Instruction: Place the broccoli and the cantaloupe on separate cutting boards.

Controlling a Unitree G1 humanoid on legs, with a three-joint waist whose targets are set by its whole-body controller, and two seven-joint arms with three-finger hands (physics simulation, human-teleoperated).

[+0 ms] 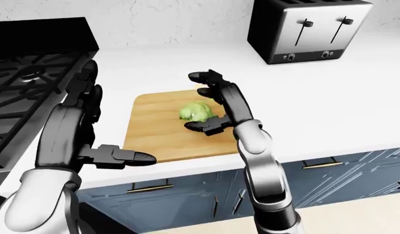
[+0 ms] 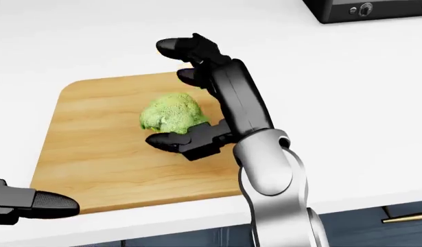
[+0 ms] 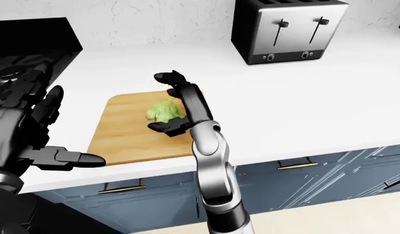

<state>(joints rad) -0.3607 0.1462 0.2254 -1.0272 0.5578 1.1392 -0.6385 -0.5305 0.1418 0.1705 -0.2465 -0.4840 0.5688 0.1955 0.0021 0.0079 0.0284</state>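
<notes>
A green broccoli (image 2: 171, 113) lies on a wooden cutting board (image 2: 94, 149) on the white counter. My right hand (image 2: 162, 92) is open just to the right of it. Its fingers (image 2: 180, 47) stretch past the broccoli's top side and its thumb (image 2: 166, 140) sits at its lower side. The fingers do not close round the broccoli. My left hand (image 1: 115, 117) is open and empty at the left of the board, over the counter's near edge by the stove. The cantaloupe and a second cutting board are not in view.
A steel two-slot toaster (image 1: 307, 29) stands at the top right by the wall. A black gas stove (image 1: 24, 83) fills the left. Blue drawers with gold handles (image 1: 323, 163) lie below the counter edge.
</notes>
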